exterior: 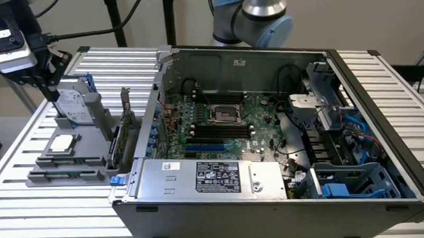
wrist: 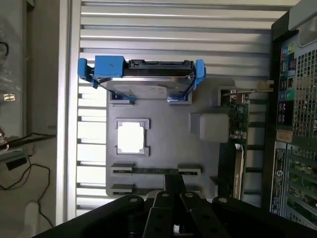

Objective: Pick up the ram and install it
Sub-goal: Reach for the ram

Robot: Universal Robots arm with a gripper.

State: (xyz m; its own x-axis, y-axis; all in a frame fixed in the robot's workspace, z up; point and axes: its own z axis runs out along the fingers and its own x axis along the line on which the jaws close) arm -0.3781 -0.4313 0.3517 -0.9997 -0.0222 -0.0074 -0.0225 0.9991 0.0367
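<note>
The ram [wrist: 151, 170] is a slim green stick lying edge-up between two small grey holders on the grey fixture tray [wrist: 168, 144]. In the exterior view the ram [exterior: 67, 162] sits near the tray's front, just in front of the square silver processor chip [exterior: 62, 144]. My gripper [exterior: 52, 95] hangs above the tray's back end, beside the hard drive [exterior: 74, 105], well apart from the ram. In the wrist view my gripper [wrist: 174, 181] points down over the tray, its black fingertips together and holding nothing. The black memory slots [exterior: 220, 132] lie on the motherboard inside the open case.
A hard drive in a blue carrier [wrist: 148, 79] stands at the tray's far end. A tall green expansion card [exterior: 124, 127] stands between the tray and the case wall [exterior: 152, 116]. The power supply [exterior: 214, 177] fills the case's front left in the exterior view. Everything rests on a slatted metal table [exterior: 31, 210].
</note>
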